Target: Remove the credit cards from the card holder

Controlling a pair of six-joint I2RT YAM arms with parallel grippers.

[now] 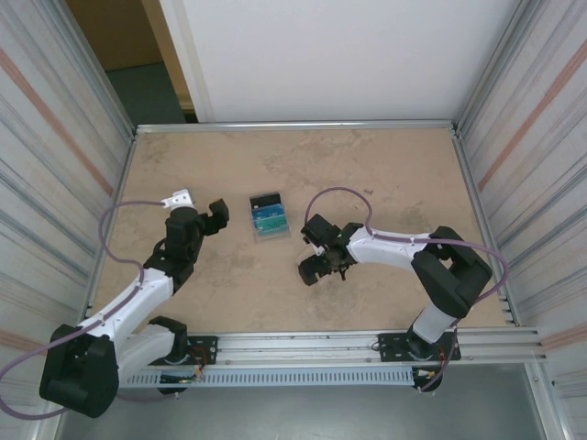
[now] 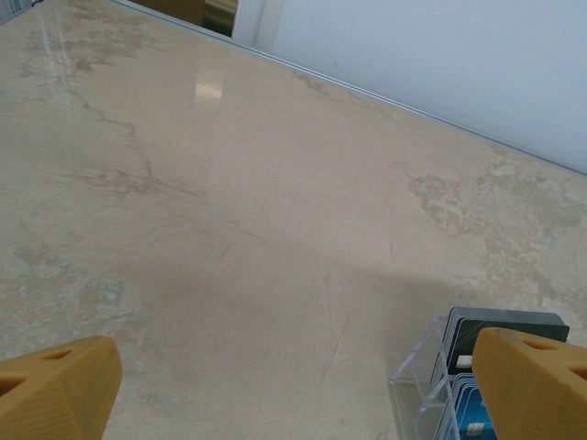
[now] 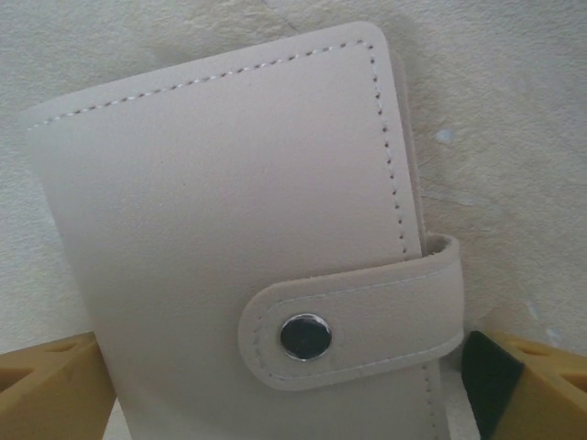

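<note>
Beige wallet [image 3: 229,211], snapped shut by its tab, lies on the table [image 1: 385,174] around the middle, a little toward the near edge, directly under the right gripper [image 1: 314,249]. That gripper's fingers are spread, one on each side of the wallet's end, with a gap showing on the tab side. The wallet's long side runs away from them, slightly tilted. Blue, teal and black cards [image 1: 268,218] sit in a clear stand [image 2: 417,367], just beside the left gripper [image 1: 217,218], which is also spread and empty. The right arm is nearer the wallet.
</note>
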